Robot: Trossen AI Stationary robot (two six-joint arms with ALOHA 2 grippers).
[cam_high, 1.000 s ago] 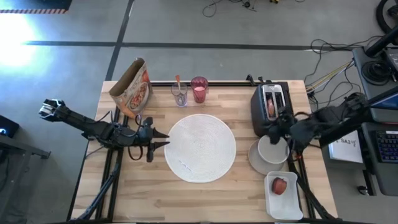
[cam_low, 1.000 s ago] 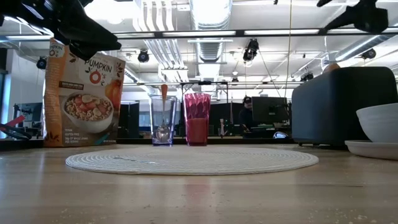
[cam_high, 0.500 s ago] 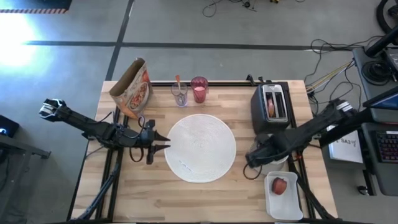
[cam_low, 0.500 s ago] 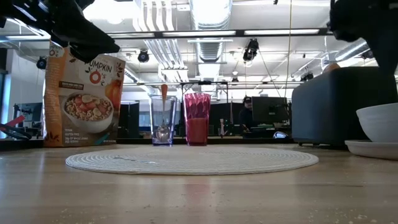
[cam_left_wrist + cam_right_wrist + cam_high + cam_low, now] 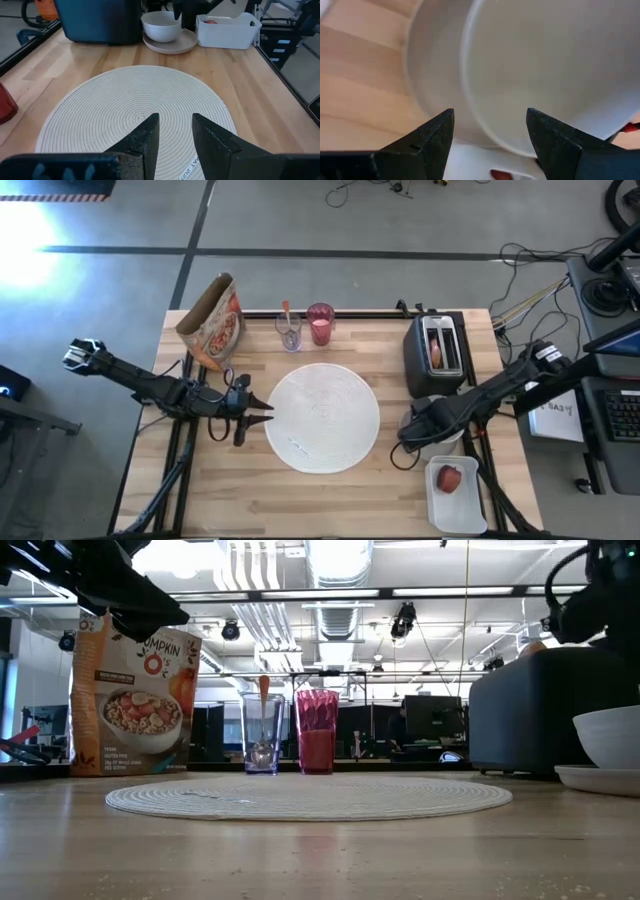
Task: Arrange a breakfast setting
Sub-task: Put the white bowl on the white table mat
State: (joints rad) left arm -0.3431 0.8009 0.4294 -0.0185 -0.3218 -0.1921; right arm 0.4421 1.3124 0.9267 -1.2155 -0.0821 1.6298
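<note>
A small white bowl (image 5: 161, 26) stands on a white plate (image 5: 172, 46) at the table's right, in front of the black toaster. My right gripper (image 5: 490, 135) hangs open over them, pointing down. One finger is over the plate (image 5: 427, 70) outside the bowl and the other is over the bowl's inside (image 5: 545, 65). My left gripper (image 5: 175, 127) is open with nothing between its fingers, just off the left edge of a round white woven mat (image 5: 322, 418). At the far edge stand a cereal box (image 5: 213, 322), a clear glass with an orange-handled spoon (image 5: 288, 330) and a pink tumbler (image 5: 320, 324).
The black toaster (image 5: 437, 352) stands at the far right with something brown in one slot. A white rectangular tray (image 5: 442, 505) at the near right corner holds a red apple (image 5: 450, 478). Bare wood lies along the table's near edge, in front of the mat.
My right gripper has come down from beside the toaster toward the table's near edge. It has tipped from slanting to pointing down and now hangs over the bowl, still open. The bowl, plate and everything else have stayed put.
</note>
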